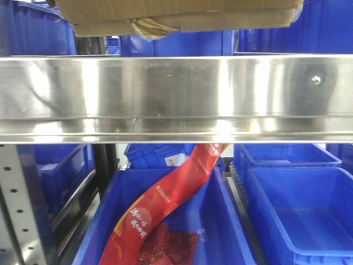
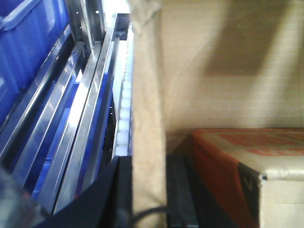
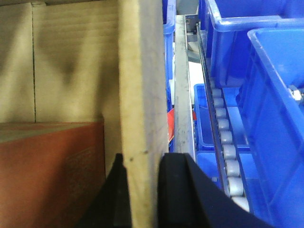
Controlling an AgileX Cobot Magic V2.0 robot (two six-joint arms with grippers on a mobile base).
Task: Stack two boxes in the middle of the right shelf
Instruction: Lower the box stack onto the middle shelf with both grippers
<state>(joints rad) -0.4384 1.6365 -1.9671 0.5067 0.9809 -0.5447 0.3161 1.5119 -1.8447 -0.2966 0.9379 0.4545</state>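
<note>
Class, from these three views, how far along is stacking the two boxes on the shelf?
Done: nothing visible yet; no box rests on the shelf in the front view. In hand: one cardboard box hangs above the shelf lip, the left gripper and right gripper each shut on one of its walls. Left: setting it down and stacking the second box.

Steel shelf (image 1: 176,94): broad mirror-like front lip spans full width. Grey perforated upright (image 1: 16,204) under left end. Blue bins (image 1: 176,44) behind lip. Cardboard box (image 1: 182,14) above board, gap visible beneath.
</note>
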